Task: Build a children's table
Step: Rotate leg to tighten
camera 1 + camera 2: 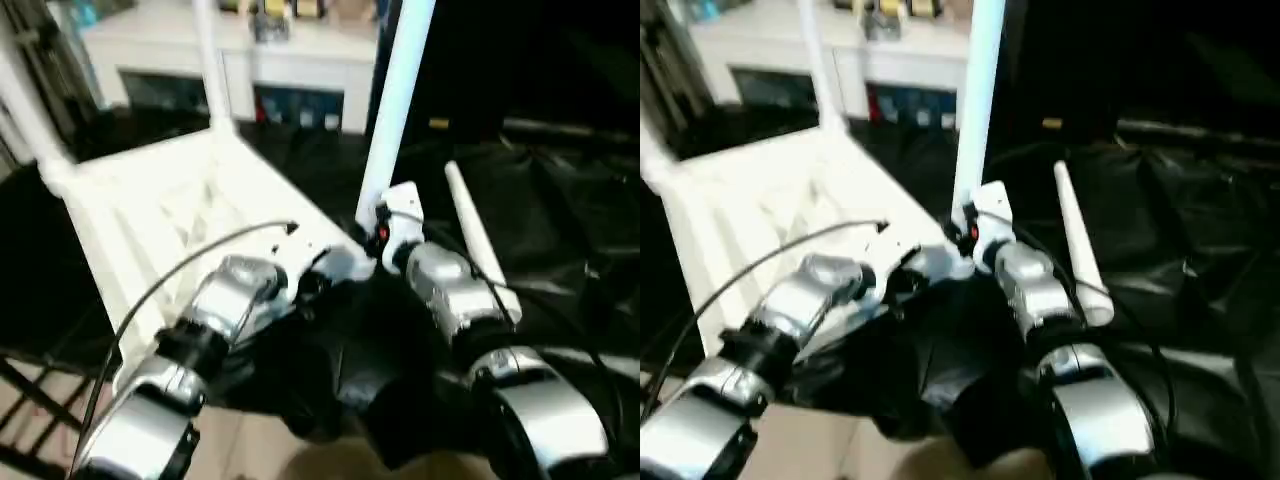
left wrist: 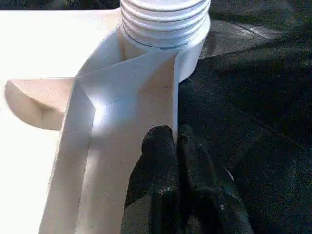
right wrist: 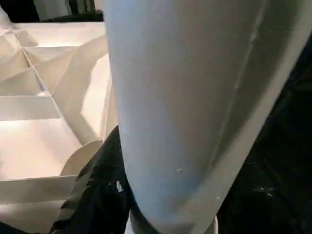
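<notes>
Right tool [image 3: 122, 195] grips leg [image 1: 395, 100] at tabletop [image 1: 170, 215] corner

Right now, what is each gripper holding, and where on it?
Right gripper: upright leg, low, near its socket. Left gripper: shut against the tabletop corner rim; a grip cannot be told.

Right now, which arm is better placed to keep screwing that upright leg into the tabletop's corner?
The right. The right gripper is closed around the upright leg just above the corner socket, while the left gripper, shut, presses on the tabletop edge beside it.
</notes>
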Tool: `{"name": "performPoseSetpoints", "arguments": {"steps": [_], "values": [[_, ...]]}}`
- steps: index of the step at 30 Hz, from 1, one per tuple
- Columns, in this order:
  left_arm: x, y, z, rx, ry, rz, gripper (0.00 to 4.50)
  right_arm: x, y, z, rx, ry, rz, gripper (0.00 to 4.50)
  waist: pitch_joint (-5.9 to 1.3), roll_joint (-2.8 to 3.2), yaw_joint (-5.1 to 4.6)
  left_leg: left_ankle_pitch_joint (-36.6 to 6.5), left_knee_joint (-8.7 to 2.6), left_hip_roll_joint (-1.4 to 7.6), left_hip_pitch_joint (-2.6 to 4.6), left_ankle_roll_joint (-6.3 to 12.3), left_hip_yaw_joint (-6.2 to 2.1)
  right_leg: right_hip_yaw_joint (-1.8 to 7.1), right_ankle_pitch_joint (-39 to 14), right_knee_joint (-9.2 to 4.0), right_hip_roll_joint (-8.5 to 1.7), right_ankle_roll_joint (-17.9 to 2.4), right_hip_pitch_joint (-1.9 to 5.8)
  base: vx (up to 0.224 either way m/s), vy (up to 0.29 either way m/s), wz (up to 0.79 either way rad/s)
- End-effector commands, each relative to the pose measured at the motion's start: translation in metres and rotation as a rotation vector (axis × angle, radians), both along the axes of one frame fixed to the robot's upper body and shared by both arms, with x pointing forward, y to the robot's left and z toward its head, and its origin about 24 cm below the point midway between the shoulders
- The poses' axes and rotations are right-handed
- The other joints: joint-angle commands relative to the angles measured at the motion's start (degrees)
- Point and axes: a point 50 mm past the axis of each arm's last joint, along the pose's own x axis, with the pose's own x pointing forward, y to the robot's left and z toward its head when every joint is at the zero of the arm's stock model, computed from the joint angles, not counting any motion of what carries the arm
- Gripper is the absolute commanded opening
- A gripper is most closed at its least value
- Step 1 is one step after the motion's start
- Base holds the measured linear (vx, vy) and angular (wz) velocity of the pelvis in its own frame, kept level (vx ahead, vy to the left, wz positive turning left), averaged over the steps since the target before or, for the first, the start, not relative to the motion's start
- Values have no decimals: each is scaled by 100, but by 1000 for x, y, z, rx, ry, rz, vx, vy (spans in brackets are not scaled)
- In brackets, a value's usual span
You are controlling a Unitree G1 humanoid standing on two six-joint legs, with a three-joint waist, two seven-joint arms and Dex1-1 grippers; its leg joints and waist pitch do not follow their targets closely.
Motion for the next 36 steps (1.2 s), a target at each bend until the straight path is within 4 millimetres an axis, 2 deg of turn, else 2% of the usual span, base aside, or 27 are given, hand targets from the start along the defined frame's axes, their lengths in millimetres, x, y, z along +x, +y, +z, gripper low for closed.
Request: {"name": "performPoseSetpoints", "arguments": {"steps": [1,2,5,10,11,13,15,17,18,20,22,23,29,31,32,34,36], "values": [[12,-4,20,-3,-88,17,0,-35,17,-58,-33,271,89,186,-136,75,-61,-2509,-500,171,-17,-80,-42,258,-2011,-655,-297,-996,94,0,0,0],[12,-4,20,-4,-88,13,0,-35,17,-58,-32,271,88,186,-149,68,-64,-2582,-503,164,1,-67,-46,260,-2275,-699,-323,-894,90,0,0,0],[12,-4,20,-2,-87,6,0,-34,17,-57,-34,268,89,186,-154,70,-69,-2372,-538,164,4,3,-25,275,-2339,-764,-345,-802,94,0,0,0],[11,-3,20,-3,-85,-7,0,-33,18,-55,-28,269,106,186,-141,85,-96,-2461,-573,178,-2,-27,-42,257,-2659,-807,-358,-695,89,0,0,0],[10,-3,20,-4,-85,-12,0,-33,18,-55,-22,269,112,256,-141,94,-111,-2467,-587,187,-8,-36,-47,256,-2565,-812,-357,-705,90,0,0,0],[9,-4,20,-7,-87,-26,0,-31,18,-52,-10,265,118,256,-140,89,-115,-2488,-589,185,-10,-30,-45,255,-2548,-810,-351,-709,89,0,0,0],[8,-4,20,-14,-90,-44,0,-29,18,-48,-1,253,119,262,-159,88,-104,-2399,-584,196,-15,-33,-37,268,-2341,-796,-366,-795,93,0,0,0],[7,-4,21,-17,-88,-54,0,-27,17,-46,7,244,119,302,-157,70,-125,-2277,-593,192,-60,-12,-34,259,-2181,-762,-346,-827,126,0,0,0],[7,-4,21,-19,-86,-59,0,-26,17,-44,11,239,118,306,-157,94,-110,-2188,-578,194,-47,22,-9,268,-2175,-777,-361,-848,105,0,0,0],[6,-4,21,-24,-85,-67,0,-23,16,-40,13,223,116,326,-166,100,-105,-2015,-574,199,-73,42,-5,273,-2022,-759,-364,-891,128,0,0,0],[4,-4,22,-35,-93,-96,0,-16,14,-27,39,170,128,346,-187,102,-102,-1851,-562,209,-74,59,10,277,-1731,-735,-354,-964,128,0,0,0],[4,-4,23,-35,-93,-98,0,-15,14,-25,43,163,131,359,-194,107,-109,-1620,-553,209,-117,89,21,267,-1325,-689,-338,-1055,158,0,0,0],[0,-3,23,-44,-91,-142,0,-12,15,-10,59,91,232,402,-199,117,-103,-1476,-533,215,-113,139,36,262,-1104,-664,-342,-1164,182,0,0,0],[-2,-2,23,-50,-88,-168,0,-12,13,-6,44,58,263,402,-216,113,-104,-1209,-507,212,-128,208,47,259,-680,-618,-331,-1251,203,0,0,0],[-5,-1,22,-57,-86,-195,0,-12,11,-2,26,26,285,402,-243,130,-96,-896,-467,211,-138,281,54,255,-206,-566,-334,-1340,223,0,0,0],[-7,1,21,-63,-78,-208,0,-12,8,0,12,4,297,402,-264,133,-87,-644,-426,205,-133,347,65,251,226,-520,-323,-1427,230,0,0,0],[-10,5,21,-68,-70,-236,0,-13,1,4,-13,-17,334,402,-321,137,-76,28,-328,168,-151,600,81,241,1405,-396,-276,-1630,250,0,0,0]]}}
